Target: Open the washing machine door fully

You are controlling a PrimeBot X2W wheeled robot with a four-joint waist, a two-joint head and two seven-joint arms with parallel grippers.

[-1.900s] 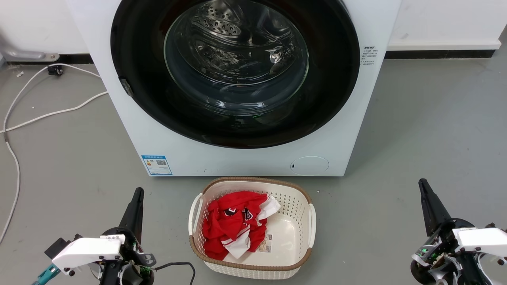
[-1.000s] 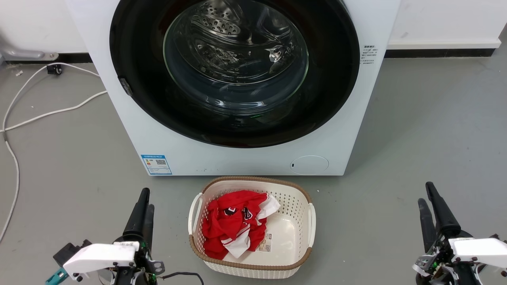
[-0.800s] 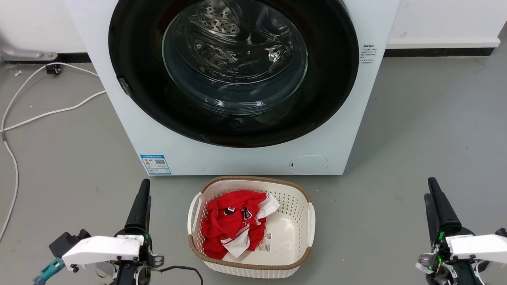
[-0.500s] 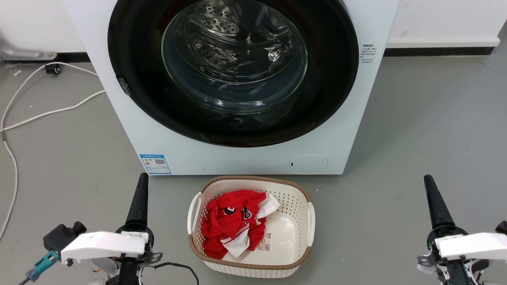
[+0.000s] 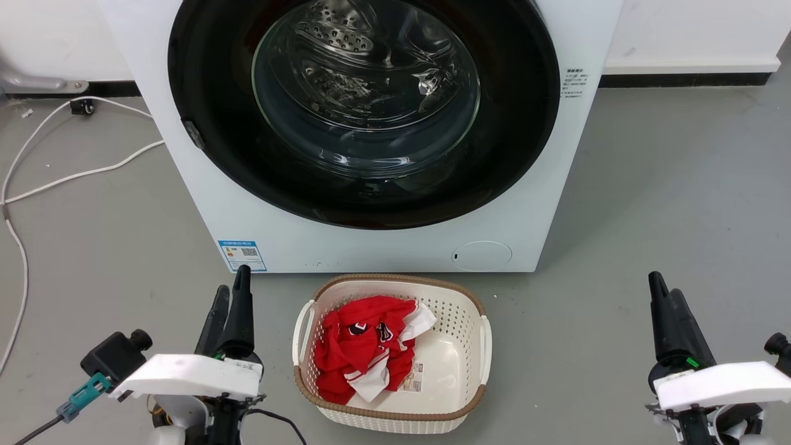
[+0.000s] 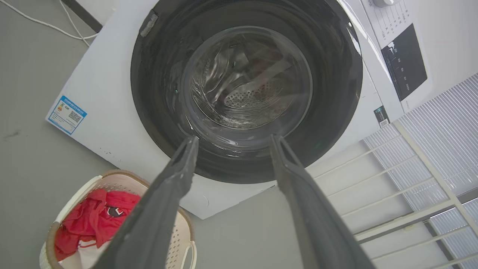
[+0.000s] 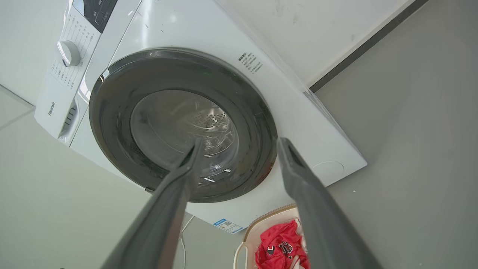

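Straight ahead of the robot, on a grey floor, stands a white front-loading washer [image 5: 204, 185]. The washing machine door [image 5: 364, 111], a wide glossy black rim around a bulging clear glass bowl, covers most of the washer's front. It sits flush against the cabinet in all three views, so it is shut. A steel drum shows through the glass. A small grey tab [image 5: 194, 135] sits on the rim's left edge; it may be the catch or handle, though that is a guess.

Judging by this, the task has not begun: nothing touches the door, and the whole job of reaching in, releasing it and swinging it wide is left.

Near the bottom left of the head view, the left end effector [image 5: 232, 281] hangs well short of the washer. The right end effector [image 5: 663, 283] does the same at the bottom right. Each wrist view shows its two dark fingers spread apart with nothing between them.

A cream basket [image 5: 395, 281] holding red and white clothing [image 5: 361, 346] sits on the floor just in front of the washer.

Writing: the brand "Hisense" [image 7: 51, 108] reads on the detergent drawer beside a dial [image 7: 69, 53]. A blue label with a QR code [image 5: 243, 255] is stuck at the front's lower left. A small sticker [image 5: 576, 84] at upper right has print too fine to read.
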